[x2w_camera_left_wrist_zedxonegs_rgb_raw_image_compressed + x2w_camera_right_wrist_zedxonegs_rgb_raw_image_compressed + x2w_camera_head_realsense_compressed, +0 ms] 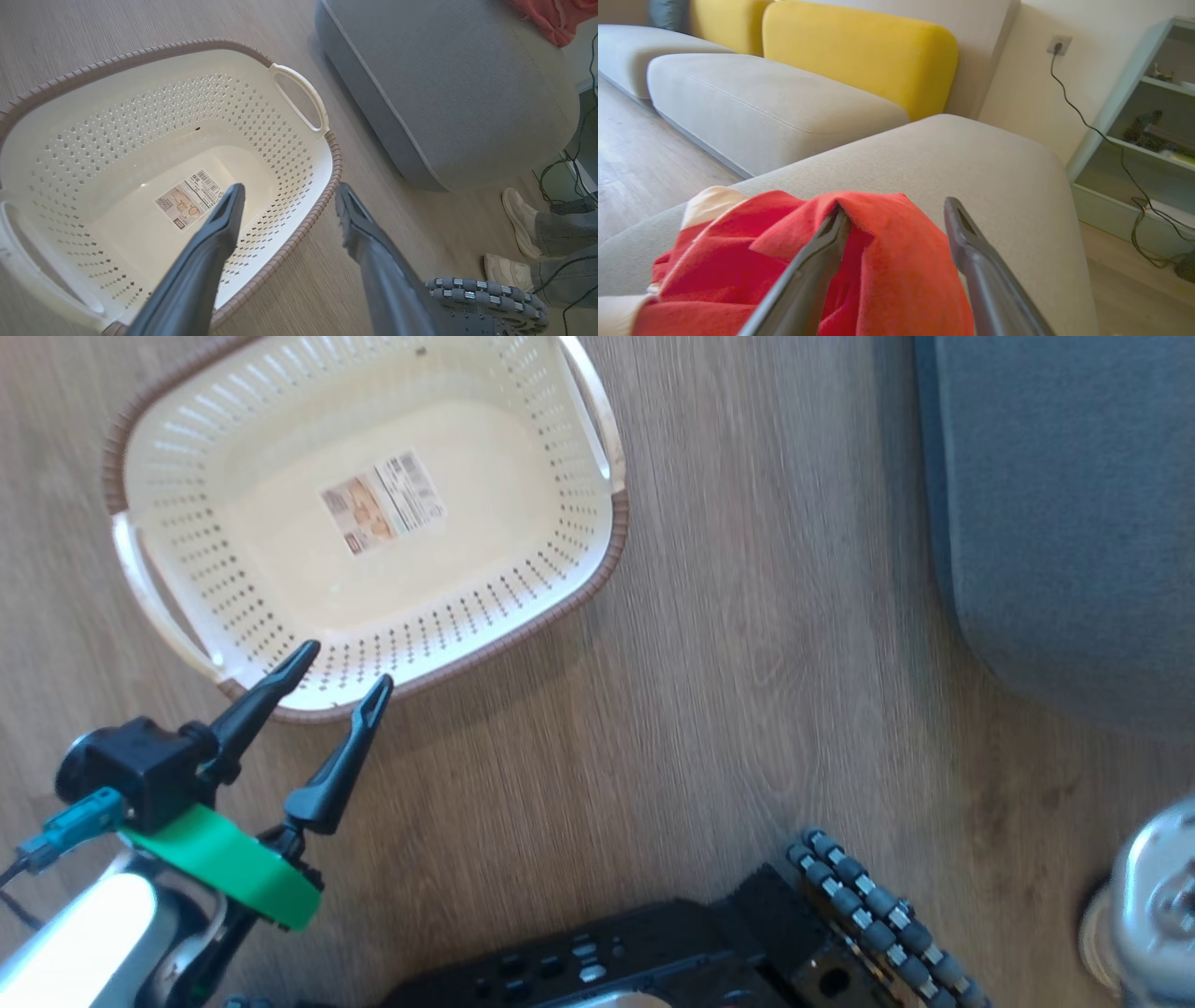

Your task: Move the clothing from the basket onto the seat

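Nearest to us, the left gripper (344, 667) hangs over the wooden floor (747, 663), its two fingers spread with nothing between them and their tips at the near rim of the basket (523, 602). The basket holds nothing but its label (383, 502), so we judge the emptying done. Off to the right, the right gripper (896, 209) is over the seat (999, 177) with its fingers spread wide. A fold of the clothing (733, 266) is draped over one finger and the other finger stands clear of it, so nothing is pinched. The clothing lies bunched on the seat, red with pale trim, close to one rounded edge.

We take the cloth for light, soft and limp: it will sag, fold on itself and cling to a finger instead of dropping cleanly. If it needs another hold, we would pinch a raised fold at the top of the heap, not a flat spot. We would slide the draped finger out slowly, lest the fold ride along toward that edge.

Room is generous, with bare seat stretching beyond the heap. A person's shoes (518, 219) stand on the floor by the seat's end. Farther off, a cable (1101, 135) trails down the wall beside a shelf (1148, 121), and a yellow cushion (859, 60) sits beyond
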